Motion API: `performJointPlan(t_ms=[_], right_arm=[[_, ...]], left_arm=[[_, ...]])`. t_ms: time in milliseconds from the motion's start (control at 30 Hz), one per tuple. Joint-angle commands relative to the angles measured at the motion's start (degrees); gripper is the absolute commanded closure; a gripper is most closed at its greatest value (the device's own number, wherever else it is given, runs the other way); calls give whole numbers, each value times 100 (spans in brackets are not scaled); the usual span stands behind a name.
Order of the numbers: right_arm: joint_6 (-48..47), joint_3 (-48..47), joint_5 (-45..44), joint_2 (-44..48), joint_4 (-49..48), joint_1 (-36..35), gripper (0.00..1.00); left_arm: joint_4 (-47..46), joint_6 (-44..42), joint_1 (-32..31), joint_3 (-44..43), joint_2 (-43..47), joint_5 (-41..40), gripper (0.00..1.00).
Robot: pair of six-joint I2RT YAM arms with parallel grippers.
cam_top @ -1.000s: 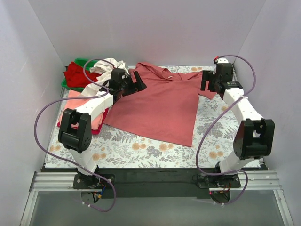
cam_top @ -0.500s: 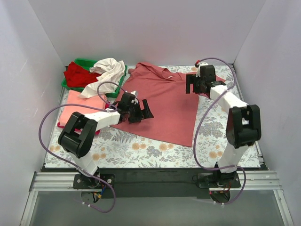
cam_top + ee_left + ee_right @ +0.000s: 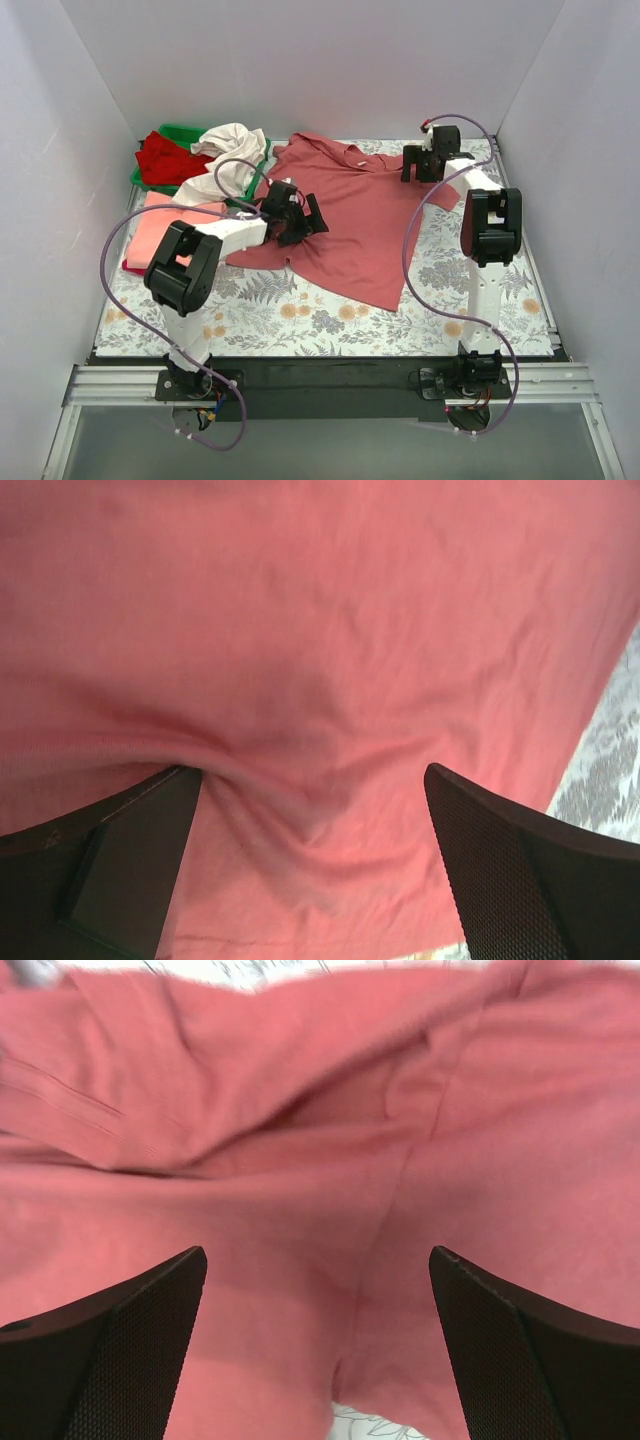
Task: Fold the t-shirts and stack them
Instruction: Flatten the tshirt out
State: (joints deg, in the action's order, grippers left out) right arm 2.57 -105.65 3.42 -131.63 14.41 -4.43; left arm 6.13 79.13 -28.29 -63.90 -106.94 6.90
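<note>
The dusty-rose t-shirt [image 3: 365,215] lies spread on the floral table, its lower left side bunched. My left gripper [image 3: 303,217] is open and low over that bunched left side. In the left wrist view [image 3: 315,880] a fold of the rose cloth [image 3: 320,630] lies between the wide-apart jaws. My right gripper [image 3: 418,166] is open over the shirt's right shoulder and sleeve seam, and its wrist view [image 3: 320,1360] shows rose cloth [image 3: 300,1190] under the jaws. A salmon-pink shirt [image 3: 150,225] lies folded at the left. A red shirt [image 3: 160,160] and a cream-white shirt [image 3: 230,150] sit in the bin.
The green plastic bin [image 3: 180,130] stands at the back left corner. White walls close in the table on three sides. The floral tablecloth [image 3: 330,315] shows in front of the shirt.
My left gripper went from the shirt's left shoulder down to its left edge, then in over the cloth, bunching that side. My right gripper shifted left from the sleeve.
</note>
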Motion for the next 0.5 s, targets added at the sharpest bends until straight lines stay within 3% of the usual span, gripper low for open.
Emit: performJointPlan(t_ms=[0, 200, 300, 367, 467], right_arm=[[164, 25, 326, -21, 185, 126, 2], [358, 1553, 81, 680, 36, 232, 2], [762, 2660, -35, 1260, -26, 302, 2], [1190, 3275, 106, 1613, -114, 293, 5], [1587, 4725, 318, 2779, -501, 101, 6]], left_arm=[[669, -152, 26, -604, -450, -619, 5], [1292, -600, 78, -2264, -1914, -619, 5], [1766, -855, 105, -3809, -2916, -558, 5], [2127, -899, 122, -5285, -3481, -575, 5], [2507, -1040, 122, -6892, -4334, -190, 5]])
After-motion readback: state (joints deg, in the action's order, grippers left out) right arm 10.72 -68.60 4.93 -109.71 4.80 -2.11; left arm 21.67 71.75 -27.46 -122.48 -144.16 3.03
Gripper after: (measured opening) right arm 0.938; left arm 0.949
